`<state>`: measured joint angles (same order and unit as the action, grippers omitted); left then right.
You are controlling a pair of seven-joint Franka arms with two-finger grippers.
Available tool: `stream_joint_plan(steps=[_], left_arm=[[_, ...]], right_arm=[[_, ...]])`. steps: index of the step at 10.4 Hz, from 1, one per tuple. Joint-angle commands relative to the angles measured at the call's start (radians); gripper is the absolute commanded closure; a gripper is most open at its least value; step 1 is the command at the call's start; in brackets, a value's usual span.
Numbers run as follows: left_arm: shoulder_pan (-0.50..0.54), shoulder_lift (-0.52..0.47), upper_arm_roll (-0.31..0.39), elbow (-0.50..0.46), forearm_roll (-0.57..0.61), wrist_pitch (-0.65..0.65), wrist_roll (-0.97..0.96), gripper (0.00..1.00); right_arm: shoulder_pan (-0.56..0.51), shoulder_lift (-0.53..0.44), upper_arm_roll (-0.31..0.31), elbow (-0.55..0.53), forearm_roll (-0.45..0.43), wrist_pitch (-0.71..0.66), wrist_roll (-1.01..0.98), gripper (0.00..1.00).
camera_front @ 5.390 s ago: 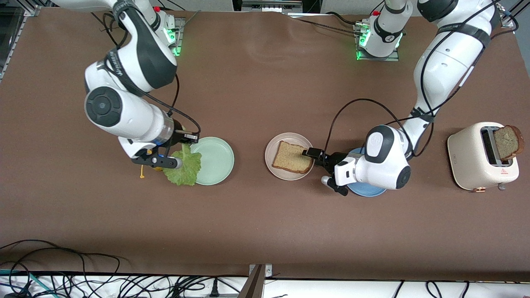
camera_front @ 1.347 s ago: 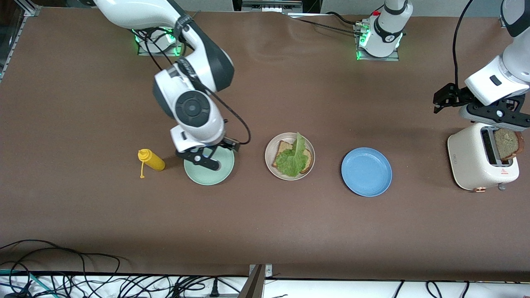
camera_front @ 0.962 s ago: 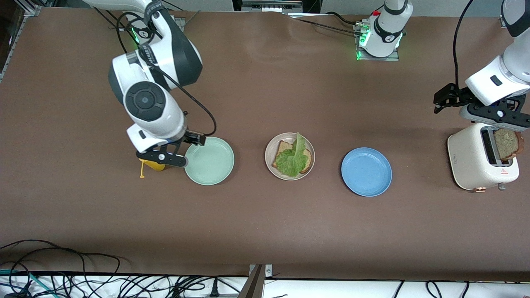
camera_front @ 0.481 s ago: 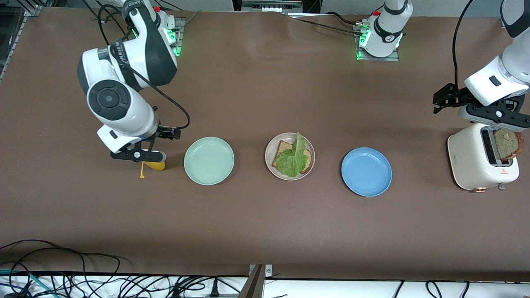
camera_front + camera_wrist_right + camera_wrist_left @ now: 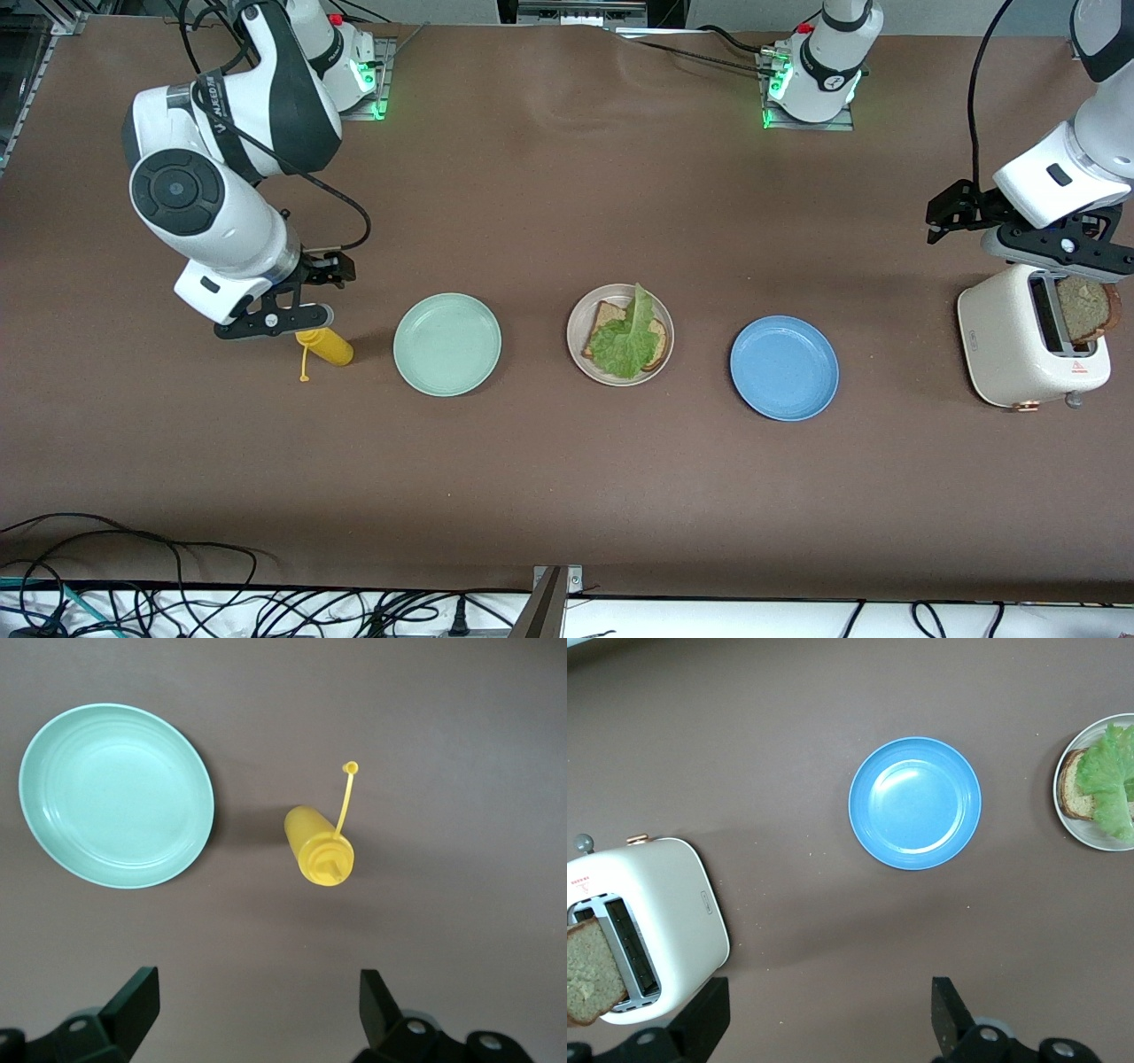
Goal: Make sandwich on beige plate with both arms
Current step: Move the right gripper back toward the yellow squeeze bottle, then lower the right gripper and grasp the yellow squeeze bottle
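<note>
The beige plate (image 5: 573, 330) sits mid-table between two other plates. On it lies one bread slice (image 5: 607, 316) with a ruffled lettuce leaf (image 5: 625, 344) on top. A second bread slice (image 5: 1086, 307) stands in the white toaster (image 5: 1010, 346) at the left arm's end. My left gripper (image 5: 1056, 252) hangs open and empty over the toaster's edge. The left wrist view shows its open gripper (image 5: 830, 1019), the toaster (image 5: 656, 904) and the toaster's slice (image 5: 589, 970). My right gripper (image 5: 273, 322) is open and empty over the table beside the yellow bottle (image 5: 330, 347), as the right wrist view (image 5: 257, 1005) confirms.
A mint-green plate (image 5: 447, 344) lies between the bottle and the beige plate, and shows empty in the right wrist view (image 5: 115, 796). A blue plate (image 5: 784, 368) lies bare between the beige plate and the toaster. Cables run along the table edge nearest the front camera.
The right arm has swung from over the mint-green plate, past the yellow bottle, toward its own end of the table. The left arm has moved from over the blue plate to over the toaster.
</note>
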<state>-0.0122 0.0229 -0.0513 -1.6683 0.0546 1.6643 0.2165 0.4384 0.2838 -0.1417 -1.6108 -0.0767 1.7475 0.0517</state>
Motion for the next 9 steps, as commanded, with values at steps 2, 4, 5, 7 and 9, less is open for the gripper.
stream_joint_plan(steps=[2, 4, 5, 7, 9], left_arm=[[-0.005, 0.015, 0.005, 0.028, -0.022, -0.014, -0.006, 0.00], [-0.005, 0.015, 0.004, 0.028, -0.024, -0.012, -0.006, 0.00], [-0.005, 0.014, 0.004, 0.028, -0.024, -0.014, -0.006, 0.00], [-0.011, 0.012, 0.001, 0.028, -0.022, -0.014, -0.006, 0.00], [-0.014, 0.011, -0.001, 0.028, -0.022, -0.015, -0.006, 0.00]], right_arm=[[-0.064, -0.106, 0.004, -0.165, -0.003, 0.166, -0.263, 0.00], [-0.101, -0.158, 0.004, -0.283, -0.005, 0.307, -0.419, 0.00], [-0.122, -0.172, 0.004, -0.328, -0.002, 0.367, -0.491, 0.00], [-0.155, -0.211, 0.002, -0.415, 0.038, 0.455, -0.614, 0.00], [-0.197, -0.204, -0.004, -0.472, 0.183, 0.522, -0.807, 0.00]])
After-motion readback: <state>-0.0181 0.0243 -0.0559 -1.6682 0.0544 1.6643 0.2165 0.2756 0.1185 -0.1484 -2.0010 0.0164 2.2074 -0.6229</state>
